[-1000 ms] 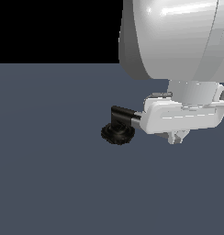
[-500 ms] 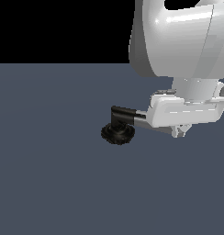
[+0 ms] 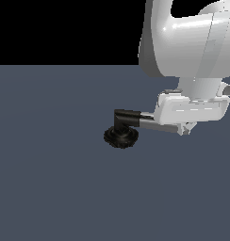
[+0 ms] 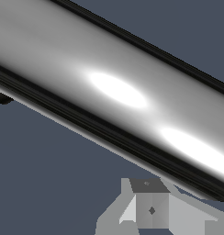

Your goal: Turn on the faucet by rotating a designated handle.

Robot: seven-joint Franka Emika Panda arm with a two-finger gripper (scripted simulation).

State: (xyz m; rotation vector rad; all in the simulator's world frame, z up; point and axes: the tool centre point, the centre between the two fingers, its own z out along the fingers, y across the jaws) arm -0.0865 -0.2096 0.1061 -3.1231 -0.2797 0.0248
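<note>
The faucet stands on the floor with its black ribbed round base (image 3: 120, 137) and black elbow (image 3: 125, 116). Its chrome handle (image 3: 152, 123) runs from the elbow toward the exterior view's right, and its far end is hidden behind my white gripper (image 3: 185, 130). The fingers look closed together, seen as one small nub right against the handle's far part. In the wrist view the handle (image 4: 114, 87) fills the picture as a wide shiny diagonal bar, with the fingertips (image 4: 150, 209) just beside it. Nothing is held between the fingers.
The faucet rests on a plain dark blue-grey floor (image 3: 51, 188). The large white arm body (image 3: 187, 42) hangs over the exterior view's upper right.
The gripper has shifted slightly upward and toward the exterior view's right along the handle. More of the chrome bar now shows between the elbow and the hand. The base has not moved.
</note>
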